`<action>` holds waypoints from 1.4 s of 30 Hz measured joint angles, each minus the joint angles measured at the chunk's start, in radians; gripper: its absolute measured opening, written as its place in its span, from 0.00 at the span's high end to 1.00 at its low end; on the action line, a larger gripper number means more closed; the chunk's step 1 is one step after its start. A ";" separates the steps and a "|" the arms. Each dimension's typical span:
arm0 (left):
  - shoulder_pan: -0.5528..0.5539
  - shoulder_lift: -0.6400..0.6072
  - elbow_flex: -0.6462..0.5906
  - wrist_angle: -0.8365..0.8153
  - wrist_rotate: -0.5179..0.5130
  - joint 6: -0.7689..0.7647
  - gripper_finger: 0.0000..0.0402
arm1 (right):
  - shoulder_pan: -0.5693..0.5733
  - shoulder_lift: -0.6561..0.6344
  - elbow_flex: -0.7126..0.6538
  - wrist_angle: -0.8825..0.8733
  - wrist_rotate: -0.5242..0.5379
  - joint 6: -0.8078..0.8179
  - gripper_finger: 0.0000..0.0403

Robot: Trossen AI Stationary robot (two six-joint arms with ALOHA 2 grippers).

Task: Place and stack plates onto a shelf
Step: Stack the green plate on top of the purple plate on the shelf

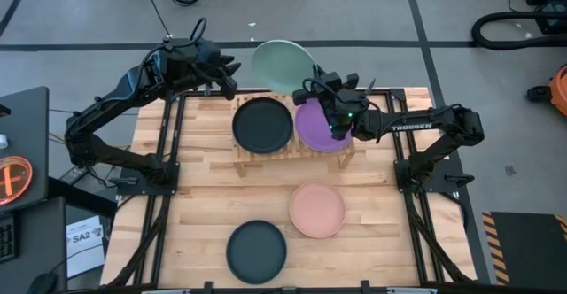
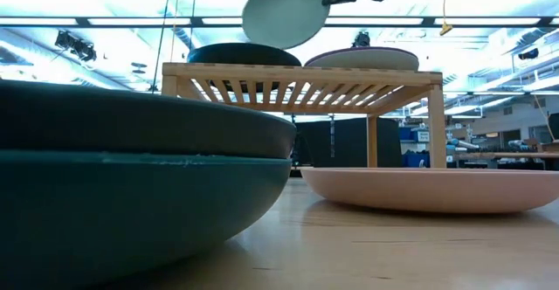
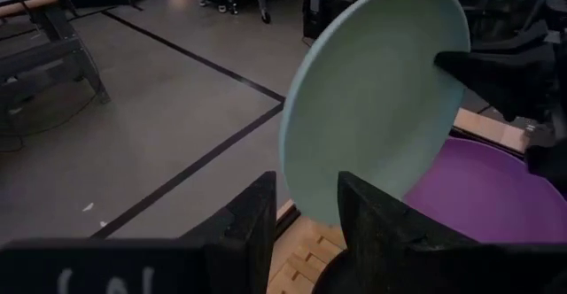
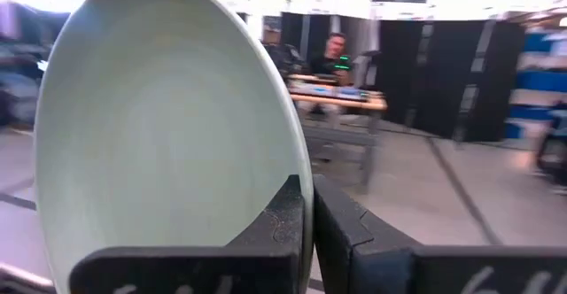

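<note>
My right gripper (image 1: 315, 81) is shut on a mint green plate (image 1: 283, 64), held steeply tilted in the air over the shelf's far edge; it also shows in the low view (image 2: 284, 10). My left gripper (image 1: 234, 78) is open, just left of the plate and apart from it; in its wrist view (image 3: 306, 219) the plate's rim shows beyond the finger gap. A charcoal plate (image 1: 262, 124) and a purple plate (image 1: 323, 126) lie flat side by side on the wooden slat shelf (image 2: 306, 80). My right gripper pinches the mint plate's rim (image 4: 299, 166) between its two fingers, one finger on the hollow face and one on the back. The fingers come about level from the table's right side. The plate stands nearly on edge, lifted clear of the shelf and the plates on it.
A salmon pink plate (image 1: 316, 209) lies on the tabletop in front of the shelf. Near the front edge a charcoal plate (image 2: 131, 120) sits on a dark teal one (image 2: 131, 207). A person (image 4: 335, 50) sits in the room beyond the table.
</note>
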 joint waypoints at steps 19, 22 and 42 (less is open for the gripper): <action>0.000 0.001 0.000 -0.011 0.007 0.000 0.68 | 0.041 -0.291 0.000 -0.190 0.055 -0.041 0.95; 0.000 0.001 0.000 -0.012 0.007 0.000 0.68 | 0.039 -0.368 0.000 -0.362 0.003 0.121 0.95; 0.000 0.001 0.000 -0.013 0.007 0.001 0.68 | -0.283 -0.519 0.000 -1.356 -0.896 0.932 0.95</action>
